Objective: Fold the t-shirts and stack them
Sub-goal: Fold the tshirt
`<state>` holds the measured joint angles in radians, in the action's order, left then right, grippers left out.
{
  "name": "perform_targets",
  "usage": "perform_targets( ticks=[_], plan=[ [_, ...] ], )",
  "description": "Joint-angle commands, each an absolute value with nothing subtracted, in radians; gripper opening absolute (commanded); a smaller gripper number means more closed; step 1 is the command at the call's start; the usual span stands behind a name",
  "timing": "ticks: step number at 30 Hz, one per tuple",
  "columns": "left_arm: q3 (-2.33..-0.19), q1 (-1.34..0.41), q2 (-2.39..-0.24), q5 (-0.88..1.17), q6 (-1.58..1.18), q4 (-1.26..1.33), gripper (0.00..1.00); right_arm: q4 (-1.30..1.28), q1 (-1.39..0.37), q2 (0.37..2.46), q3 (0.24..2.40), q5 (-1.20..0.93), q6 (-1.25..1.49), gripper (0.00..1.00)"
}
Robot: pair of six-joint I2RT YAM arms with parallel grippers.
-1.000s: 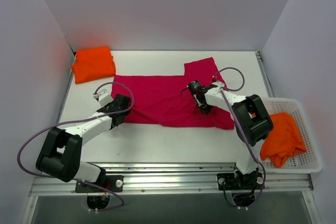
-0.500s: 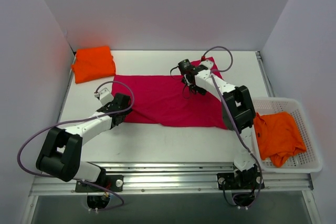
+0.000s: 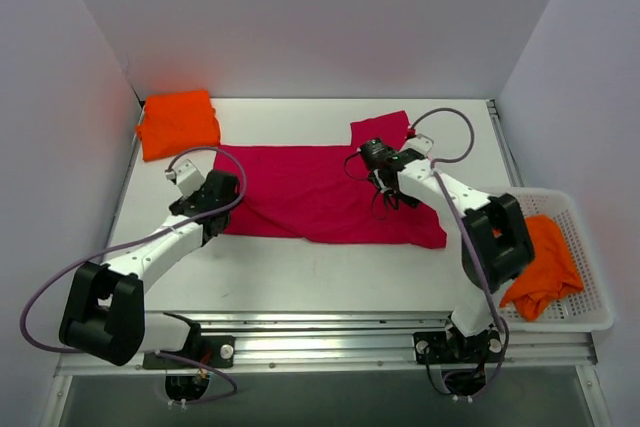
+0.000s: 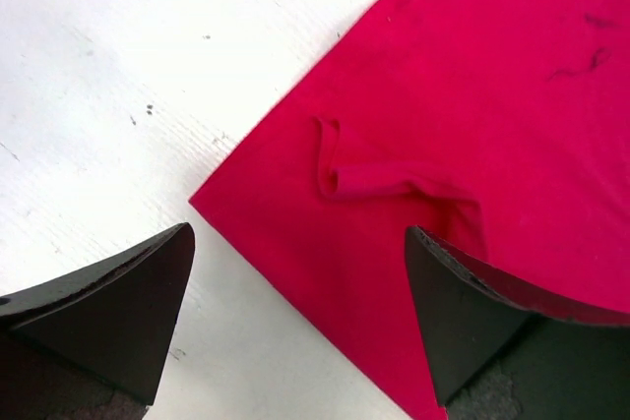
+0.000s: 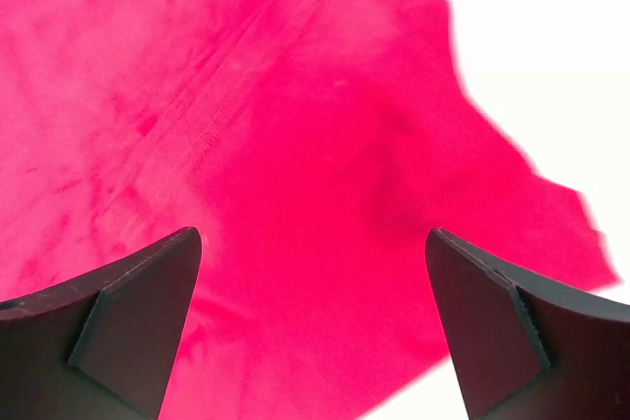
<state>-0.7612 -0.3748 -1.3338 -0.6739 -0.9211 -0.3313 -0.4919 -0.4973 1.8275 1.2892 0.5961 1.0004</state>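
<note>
White table (image 3: 300, 272), pale walls on three sides.

Surroundings: one folded orange shirt (image 3: 178, 123) sits in the far left corner, just clear of the pink shirt's corner. A white mesh basket (image 3: 592, 319) hangs at the table's right edge with a crumpled orange shirt (image 3: 545, 265) in it, spilling over the near left rim. My right arm's elbow crosses in front of the basket's left side. Nothing lies on top of the pink shirt (image 3: 310, 192) apart from my own arms above it.

Pink shirt: spread flat mid-table, long axis running left to right. One sleeve (image 3: 385, 129) sticks out toward the far wall at the right end. Near right corner is slightly ragged.

Left pincer (image 3: 224, 191): over the shirt's left edge, spread wide, nothing between the fingers. Wrist view puts one finger (image 4: 108, 312) above bare table and the other above cloth, with a small pucker (image 4: 330, 169) in the fabric ahead.

Right pincer (image 3: 383, 179): over the shirt's right part below the sleeve, also wide, holding nothing. Wrist view shows a stitched seam (image 5: 212, 115) running diagonally. Whether either one touches cloth, I cannot tell.
</note>
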Motion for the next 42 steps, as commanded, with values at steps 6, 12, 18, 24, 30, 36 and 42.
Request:
perform_targets(
  ticks=[6,12,18,24,30,36,42],
  plan=[
    [-0.831,-0.337,-1.435,-0.618,-0.885,-0.218,0.92,-0.463,-0.509,1.554,1.105,0.683,1.012,0.93],
    [-0.873,-0.379,-1.503,-0.480,-0.870,-0.103,0.59,-0.463,-0.505,1.531,1.103,0.699,0.991,0.92],
    [-0.943,-0.422,-1.592,-0.486,-0.864,-0.107,0.34,-0.457,-0.489,1.506,1.097,0.710,0.977,0.90],
    [-0.997,-0.419,-1.689,-0.494,-0.870,-0.118,0.29,-0.449,-0.456,1.490,1.083,0.692,0.959,0.89],
    [-1.035,-0.407,-1.746,-0.525,-0.884,-0.123,0.27,-0.423,-0.423,1.473,1.065,0.669,0.936,0.88],
    [-1.092,-0.342,-1.796,-0.525,-0.865,-0.129,0.27,-0.408,-0.400,1.486,1.052,0.657,0.923,0.88],
    [-1.141,-0.270,-1.825,-0.515,-0.851,-0.146,0.33,-0.403,-0.393,1.509,1.045,0.675,0.926,0.88]
  ],
)
